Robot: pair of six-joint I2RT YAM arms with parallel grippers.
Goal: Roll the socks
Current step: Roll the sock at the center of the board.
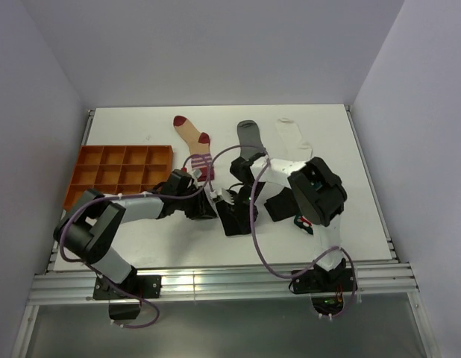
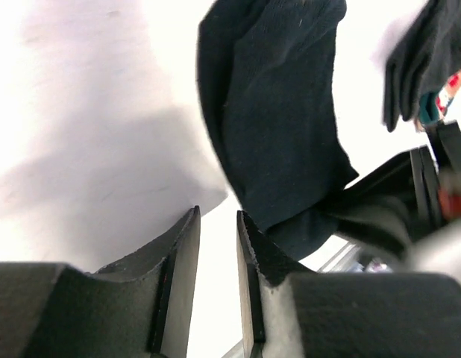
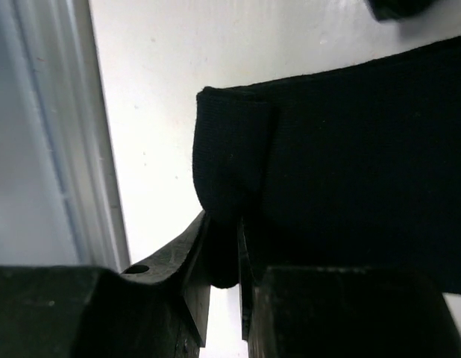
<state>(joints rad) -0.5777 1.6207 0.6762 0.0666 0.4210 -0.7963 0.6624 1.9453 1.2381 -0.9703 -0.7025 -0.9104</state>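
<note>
A black sock [image 1: 234, 218] lies in the middle of the table between my two grippers. My right gripper [image 1: 240, 197] is shut on a folded edge of it; the fabric [image 3: 350, 171] fills the gap between its jaws [image 3: 223, 218]. My left gripper [image 1: 211, 203] sits just left of the sock, its jaws a narrow gap apart with only bare table between them [image 2: 218, 214]; the sock [image 2: 283, 112] lies just beyond its right fingertip. A second black sock [image 1: 279, 205] and the teal sock [image 1: 305, 224] lie under the right arm. The beige red-striped sock [image 1: 192, 143], grey sock [image 1: 249, 136] and white sock [image 1: 292, 134] lie at the back.
An orange compartment tray [image 1: 118, 173] stands at the left of the table. The table's metal rail [image 3: 74, 149] runs close to my right gripper. Side walls enclose the table on both sides.
</note>
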